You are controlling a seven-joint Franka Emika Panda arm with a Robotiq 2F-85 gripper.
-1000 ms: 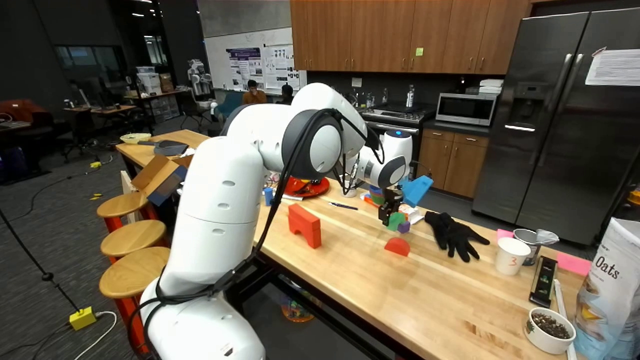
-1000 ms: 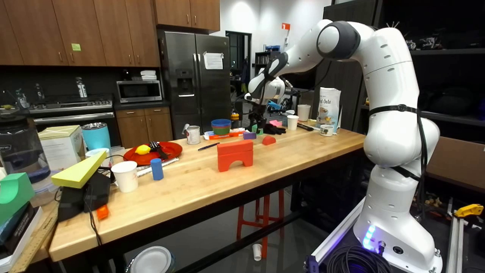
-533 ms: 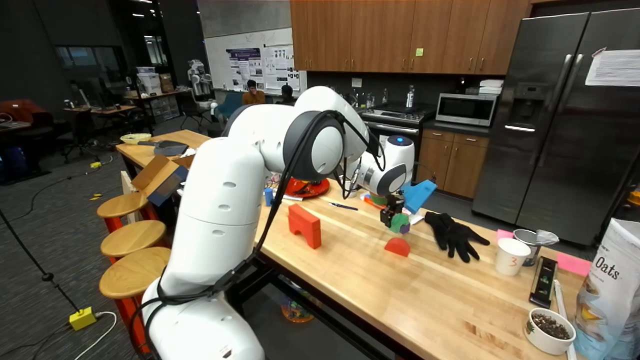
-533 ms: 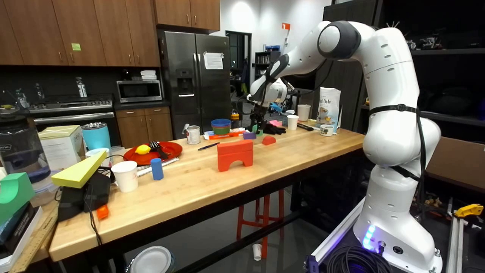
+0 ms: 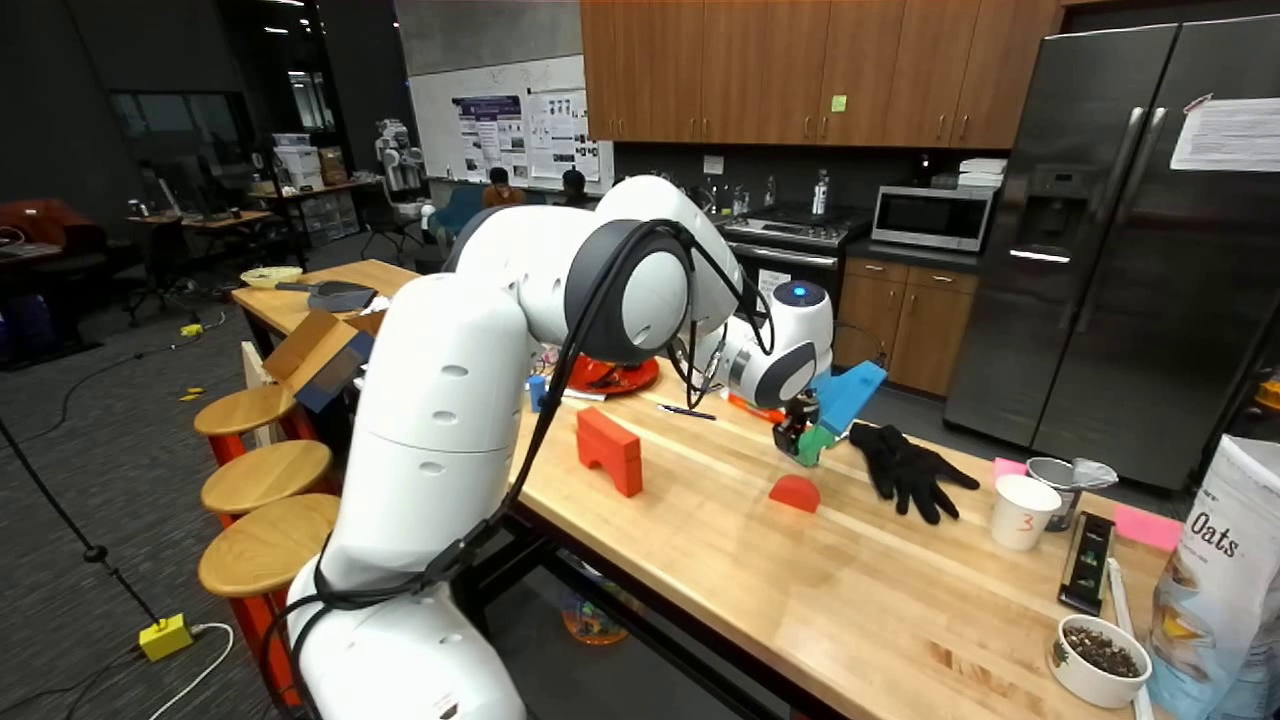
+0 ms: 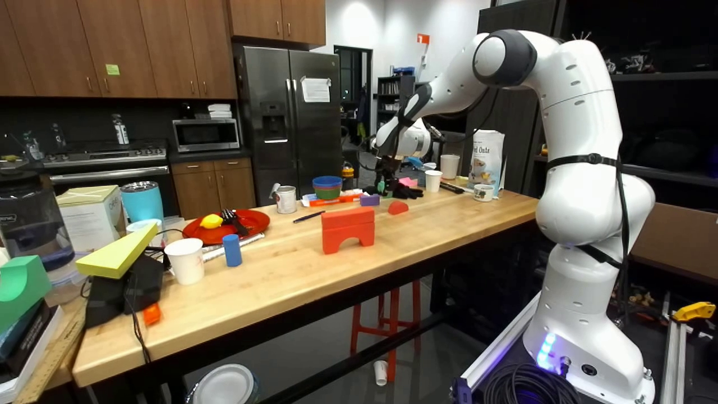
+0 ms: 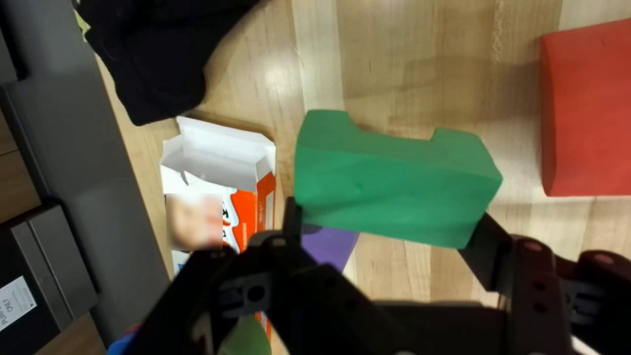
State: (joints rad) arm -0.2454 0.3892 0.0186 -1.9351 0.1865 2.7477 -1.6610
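- The gripper (image 7: 389, 220) pinches a green notched block (image 7: 394, 182) by its ends, near the red half-round block (image 5: 796, 494), not touching it.
- Likely light, stiff and sturdy, perhaps slippery; its ends look the best hold.
- Its long axis spans the gripper's opening, one end toward the red half-round block, notch facing away from the gripper.

Arm (image 6: 580, 106) is white, joint collars (image 6: 520, 59) dark grey, strapped cable (image 5: 462, 552) black; base (image 6: 594, 348) shows blue lights (image 6: 545, 352); fingers (image 7: 485, 249) are black.
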